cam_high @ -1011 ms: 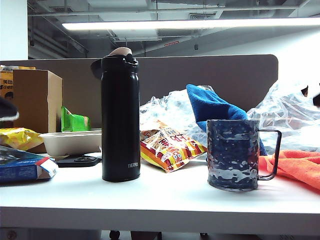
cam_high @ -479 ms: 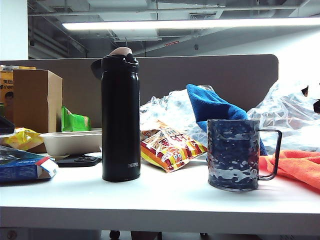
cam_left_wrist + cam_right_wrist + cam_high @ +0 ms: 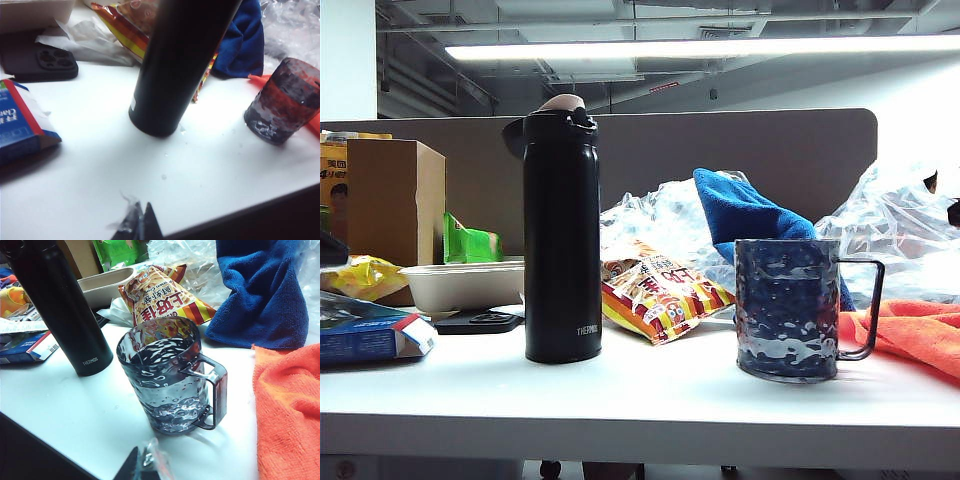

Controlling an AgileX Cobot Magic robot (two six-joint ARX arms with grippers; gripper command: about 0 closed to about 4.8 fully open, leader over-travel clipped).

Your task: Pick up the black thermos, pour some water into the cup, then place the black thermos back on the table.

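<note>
We see the thermos (image 3: 562, 230) standing upright on the counter (image 3: 640, 395), lid on, with the cup (image 3: 787, 308) well apart to its right, handle facing right. Between and behind them lies a snack bag (image 3: 655, 290). A beige bowl (image 3: 460, 283) sits left, a blue towel (image 3: 745, 215) and an orange cloth (image 3: 910, 335) right.

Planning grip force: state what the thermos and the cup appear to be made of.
Black thermos: likely coated metal; matte black, few reflections, printed white lettering.
Cup: seemingly clear tinted plastic or glass; glossy dimpled wall, snack bag visible through it.
</note>
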